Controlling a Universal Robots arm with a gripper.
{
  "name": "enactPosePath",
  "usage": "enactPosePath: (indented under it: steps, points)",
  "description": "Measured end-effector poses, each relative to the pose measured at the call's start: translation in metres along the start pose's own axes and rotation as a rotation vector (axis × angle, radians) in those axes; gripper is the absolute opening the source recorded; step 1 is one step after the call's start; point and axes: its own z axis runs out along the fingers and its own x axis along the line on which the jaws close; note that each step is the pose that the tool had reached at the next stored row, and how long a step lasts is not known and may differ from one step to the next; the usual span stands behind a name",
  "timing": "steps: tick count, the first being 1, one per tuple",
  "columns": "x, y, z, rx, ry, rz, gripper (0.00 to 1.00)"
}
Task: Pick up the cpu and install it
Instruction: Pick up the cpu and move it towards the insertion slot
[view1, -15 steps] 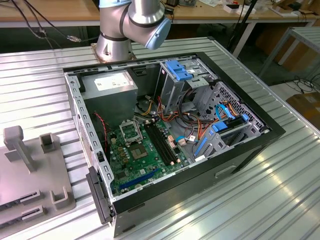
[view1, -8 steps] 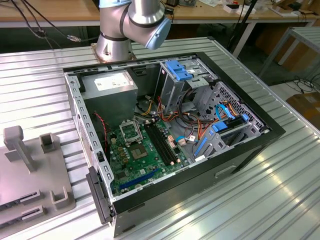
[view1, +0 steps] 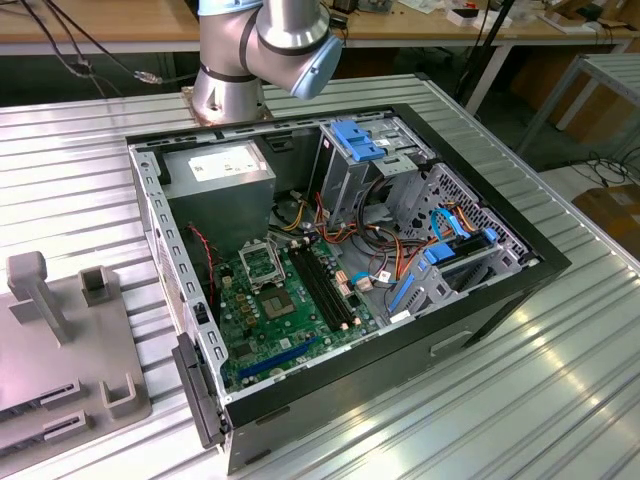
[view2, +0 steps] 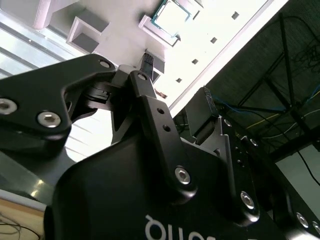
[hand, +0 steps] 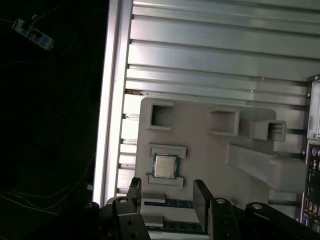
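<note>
Jaws hang parted over cpu (hand: 165, 166) in grey tray (hand: 200, 150).

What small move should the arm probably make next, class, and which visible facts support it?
Probably lower the gripper towards the cpu so its open fingers straddle it. In the first wrist view the cpu lies flat in its recess on the grey tray, untouched, and the fingers stand apart, empty, short of it.
</note>
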Motion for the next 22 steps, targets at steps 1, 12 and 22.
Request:
enactPosePath:
  steps: [1,12,22]
  points:
    - [0.0000,0.0000,0.0012,0.0006,-0.0029,0.000,0.54]
    - [0.0001,-0.0006,0.0127,0.0022,-0.0210,-0.001,0.54]
    - [0.0002,-0.0009,0.0204,0.0029,-0.0278,-0.001,0.54]
